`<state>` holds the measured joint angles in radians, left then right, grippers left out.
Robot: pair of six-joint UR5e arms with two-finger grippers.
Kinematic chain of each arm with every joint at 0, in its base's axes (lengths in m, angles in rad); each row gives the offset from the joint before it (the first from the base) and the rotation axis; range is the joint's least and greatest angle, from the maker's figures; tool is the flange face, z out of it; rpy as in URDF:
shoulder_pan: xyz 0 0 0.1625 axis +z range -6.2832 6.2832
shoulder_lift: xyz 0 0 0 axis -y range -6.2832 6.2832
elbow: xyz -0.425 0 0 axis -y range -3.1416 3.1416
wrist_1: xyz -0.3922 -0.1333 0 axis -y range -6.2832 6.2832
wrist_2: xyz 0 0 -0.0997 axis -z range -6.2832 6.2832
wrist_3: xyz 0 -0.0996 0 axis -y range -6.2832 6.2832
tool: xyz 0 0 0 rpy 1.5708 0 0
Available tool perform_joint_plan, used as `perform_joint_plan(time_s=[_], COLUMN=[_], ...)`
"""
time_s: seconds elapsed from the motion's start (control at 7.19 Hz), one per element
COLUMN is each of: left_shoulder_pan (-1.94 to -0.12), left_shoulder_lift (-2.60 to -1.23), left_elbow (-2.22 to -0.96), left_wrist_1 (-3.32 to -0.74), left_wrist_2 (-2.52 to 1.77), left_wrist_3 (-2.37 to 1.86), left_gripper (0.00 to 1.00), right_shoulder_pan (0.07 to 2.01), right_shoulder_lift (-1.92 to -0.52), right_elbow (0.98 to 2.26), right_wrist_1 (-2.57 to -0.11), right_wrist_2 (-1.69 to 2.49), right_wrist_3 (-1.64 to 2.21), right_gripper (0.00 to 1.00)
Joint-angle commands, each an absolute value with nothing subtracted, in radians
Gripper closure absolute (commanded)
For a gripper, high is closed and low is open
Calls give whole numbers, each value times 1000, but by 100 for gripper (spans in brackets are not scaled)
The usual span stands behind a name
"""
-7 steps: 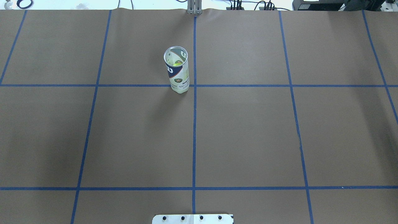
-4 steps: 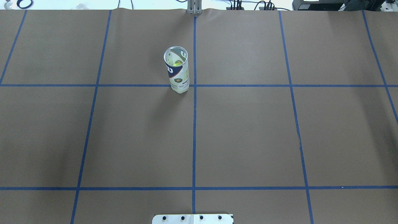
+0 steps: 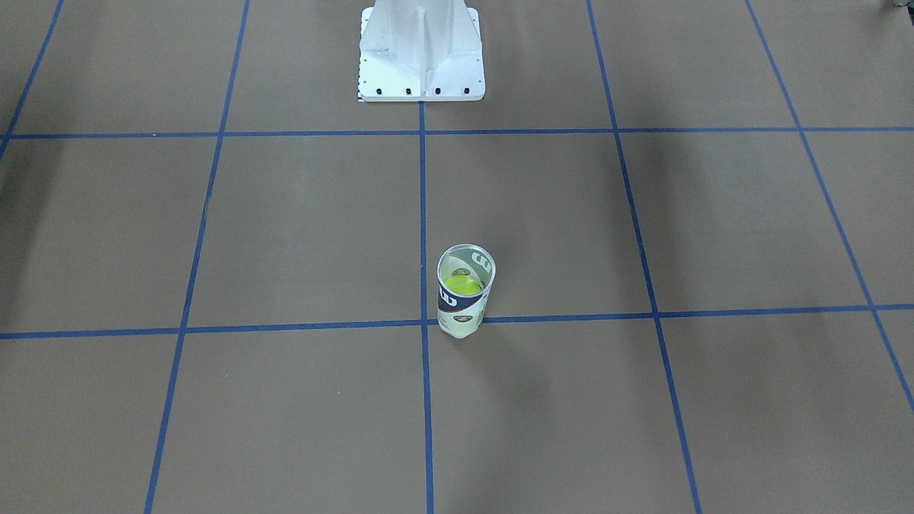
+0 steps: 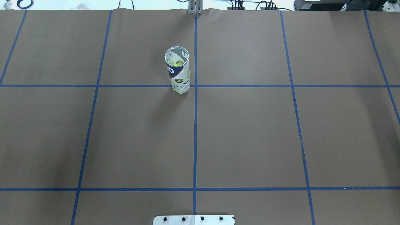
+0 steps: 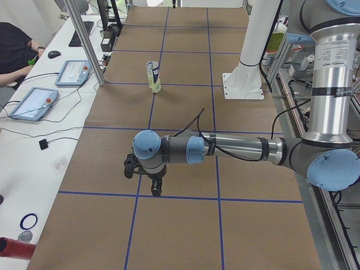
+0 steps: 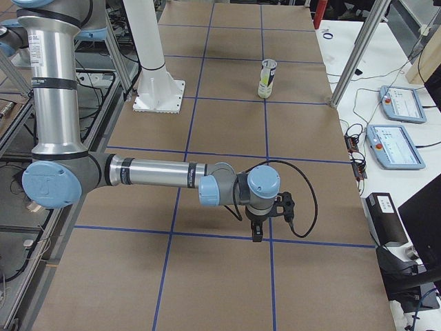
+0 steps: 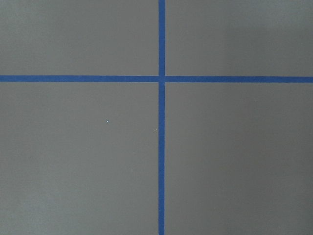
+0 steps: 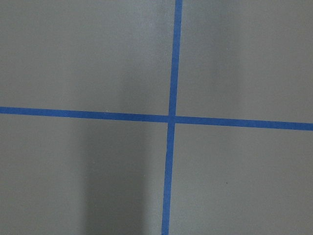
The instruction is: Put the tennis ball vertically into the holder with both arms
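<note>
Nothing on the table (image 4: 250,140) has shifted since a second ago; the tube (image 4: 178,75) stands where it stood. At the table's left end the left arm (image 5: 236,149) reaches out well above the brown paper, and the left gripper (image 5: 156,190) points down above a line of blue tape (image 5: 253,199). Whether its jaws are wide or narrow I cannot tell. The tube stands upright, mouth open, just left of the centre line with its foot on a crossing line, well apart from both arms. A yellow-green ball (image 3: 463,285) sits inside it. At the right end the right arm (image 6: 151,172) also reaches out well above the table, with the right gripper (image 6: 257,234) pointing down. I cannot tell how its jaws stand either.
</note>
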<state>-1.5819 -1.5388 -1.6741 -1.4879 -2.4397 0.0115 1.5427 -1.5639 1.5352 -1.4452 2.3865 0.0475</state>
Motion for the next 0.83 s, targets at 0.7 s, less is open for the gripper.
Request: perform_joint_plan(time_s=[0.7], left_shoulder_pan=[-1577], left_shoulder_lift=[-1539], left_elbow=[-1667], left_wrist_1=[-1529], left_wrist_2=[-2439], left_wrist_3=[-20], left_gripper=[0], right_shoulder_pan=[1600], right_shoulder_lift=[-1591], right_elbow=[1727], right_wrist_1=[-1667], right_wrist_2=[2425], right_wrist_3=[69], right_gripper=[1])
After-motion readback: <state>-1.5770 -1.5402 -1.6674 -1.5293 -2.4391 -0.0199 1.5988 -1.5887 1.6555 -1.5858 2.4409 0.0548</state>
